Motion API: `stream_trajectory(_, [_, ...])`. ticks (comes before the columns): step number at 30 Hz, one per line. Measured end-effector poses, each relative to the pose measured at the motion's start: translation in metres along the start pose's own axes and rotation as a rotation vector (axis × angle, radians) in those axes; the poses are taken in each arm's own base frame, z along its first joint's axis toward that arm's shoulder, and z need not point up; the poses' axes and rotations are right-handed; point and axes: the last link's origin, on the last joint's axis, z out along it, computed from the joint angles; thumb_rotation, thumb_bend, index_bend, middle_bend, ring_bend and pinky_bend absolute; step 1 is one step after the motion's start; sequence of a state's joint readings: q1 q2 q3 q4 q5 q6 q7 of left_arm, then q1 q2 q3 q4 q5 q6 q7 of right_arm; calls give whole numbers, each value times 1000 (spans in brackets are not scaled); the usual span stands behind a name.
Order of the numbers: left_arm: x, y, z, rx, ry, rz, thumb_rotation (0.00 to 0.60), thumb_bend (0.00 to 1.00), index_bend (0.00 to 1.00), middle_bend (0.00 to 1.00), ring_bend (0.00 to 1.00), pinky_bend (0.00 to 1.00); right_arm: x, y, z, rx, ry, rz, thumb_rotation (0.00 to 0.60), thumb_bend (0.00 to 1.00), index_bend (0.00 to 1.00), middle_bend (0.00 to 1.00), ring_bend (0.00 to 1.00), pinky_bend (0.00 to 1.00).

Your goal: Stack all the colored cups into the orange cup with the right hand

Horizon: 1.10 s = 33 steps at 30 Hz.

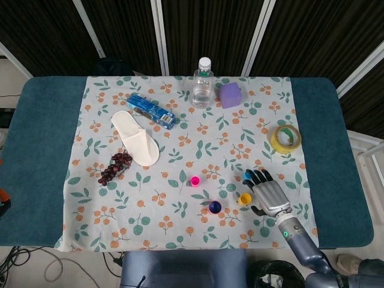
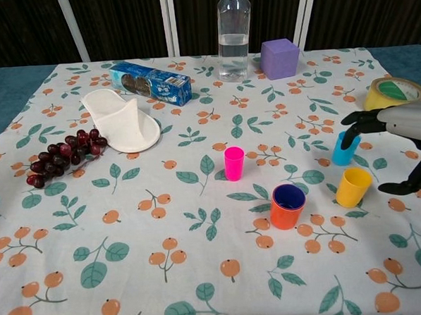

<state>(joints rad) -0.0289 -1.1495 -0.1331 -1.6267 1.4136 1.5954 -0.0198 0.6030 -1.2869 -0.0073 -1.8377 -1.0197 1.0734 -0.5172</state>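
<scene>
The orange cup (image 2: 288,205), dark blue inside, stands near the front middle of the floral cloth and also shows as the orange cup (image 1: 215,207) in the head view. A pink cup (image 2: 233,163) stands just behind it, a little to the left. A light blue cup (image 2: 346,150) and a yellow cup (image 2: 354,187) stand to its right. My right hand (image 2: 400,130) hovers beside these two with fingers spread and holds nothing. Its fingertips (image 2: 355,122) reach the blue cup's top, and its thumb hangs right of the yellow cup. From the head view my right hand (image 1: 269,192) hides most of the blue cup. No left hand shows.
A yellow tape roll (image 2: 393,91) lies just behind the right hand. A water bottle (image 2: 233,26) and a purple cube (image 2: 279,58) stand at the back. A blue box (image 2: 150,82), a white slipper (image 2: 120,120) and grapes (image 2: 62,157) lie at the left.
</scene>
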Motion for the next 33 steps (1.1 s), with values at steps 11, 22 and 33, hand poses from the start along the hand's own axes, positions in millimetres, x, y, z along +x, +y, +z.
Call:
stream_trajectory(11, [0, 0, 0, 0, 1, 1, 600, 755, 133, 9, 0, 0, -5, 4, 2, -3, 9, 12, 600, 381, 312, 0, 0, 14])
stream_trajectory(22, [0, 0, 0, 0, 1, 1, 600, 755, 134, 9, 0, 0, -7, 0, 3, 14, 10, 16, 600, 381, 315, 0, 0, 14])
stream_trajectory(33, [1, -1, 0, 3, 4, -2, 600, 755, 133, 9, 0, 0, -11, -5, 7, 24, 16, 29, 600, 381, 351, 0, 0, 14])
